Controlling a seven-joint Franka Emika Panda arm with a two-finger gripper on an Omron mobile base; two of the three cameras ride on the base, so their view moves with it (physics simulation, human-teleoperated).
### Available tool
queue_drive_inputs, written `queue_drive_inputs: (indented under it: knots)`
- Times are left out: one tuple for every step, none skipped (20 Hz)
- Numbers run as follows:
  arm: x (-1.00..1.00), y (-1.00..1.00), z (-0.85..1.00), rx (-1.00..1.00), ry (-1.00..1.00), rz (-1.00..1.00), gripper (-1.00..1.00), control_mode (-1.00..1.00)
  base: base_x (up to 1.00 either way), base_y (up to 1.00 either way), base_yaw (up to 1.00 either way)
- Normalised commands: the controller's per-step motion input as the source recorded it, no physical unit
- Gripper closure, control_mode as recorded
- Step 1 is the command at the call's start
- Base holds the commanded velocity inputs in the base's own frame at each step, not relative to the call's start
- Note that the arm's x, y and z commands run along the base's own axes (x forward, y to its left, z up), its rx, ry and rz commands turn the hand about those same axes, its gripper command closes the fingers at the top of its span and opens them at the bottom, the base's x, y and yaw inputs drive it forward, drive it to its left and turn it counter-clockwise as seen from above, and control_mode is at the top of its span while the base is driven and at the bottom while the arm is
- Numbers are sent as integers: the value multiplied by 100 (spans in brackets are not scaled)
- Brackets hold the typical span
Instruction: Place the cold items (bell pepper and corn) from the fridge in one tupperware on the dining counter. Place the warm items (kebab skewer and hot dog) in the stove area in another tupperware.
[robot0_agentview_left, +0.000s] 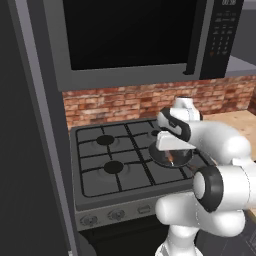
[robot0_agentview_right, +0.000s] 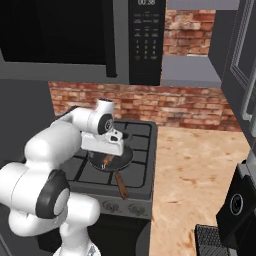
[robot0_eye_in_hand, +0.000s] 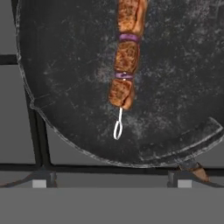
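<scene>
Progress on the warm half looks early: the kebab skewer (robot0_eye_in_hand: 124, 61) lies untouched in a dark frying pan (robot0_eye_in_hand: 183, 74) on the stove area (robot0_agentview_left: 107, 160), and neither tupperware nor the hot dog is in sight here, so their state cannot be told. The gripper (robot0_agentview_right: 111, 150) hangs over the pan with jaws spread wide, holding nothing. In the hand view the skewer's long axis runs top to bottom, its wire loop end pointing toward the fingers and its meat chunks away.
</scene>
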Motion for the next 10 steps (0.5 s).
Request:
queue_drive_inputs:
  knots:
    - [47,0,-26,0,0,0,-100,-100,0,0,0]
    - [37,0,-19,0,0,0,-100,-100,0,0,0]
    - [28,0,-26,0,-5,0,-100,-100,0,0,0]
    - [20,0,-35,0,-15,0,-100,-100,0,0,0]
    - [14,0,-43,0,-17,0,-100,-100,0,0,0]
    - [16,0,-41,0,-22,0,-100,-100,0,0,0]
    - [9,0,-40,0,-36,0,-100,-100,0,0,0]
    - [1,0,-46,0,-54,0,-100,-100,0,0,0]
    - [0,-2,-47,0,-38,0,-100,-100,0,0,0]
    - [0,-2,-42,0,-20,0,-100,-100,0,0,0]
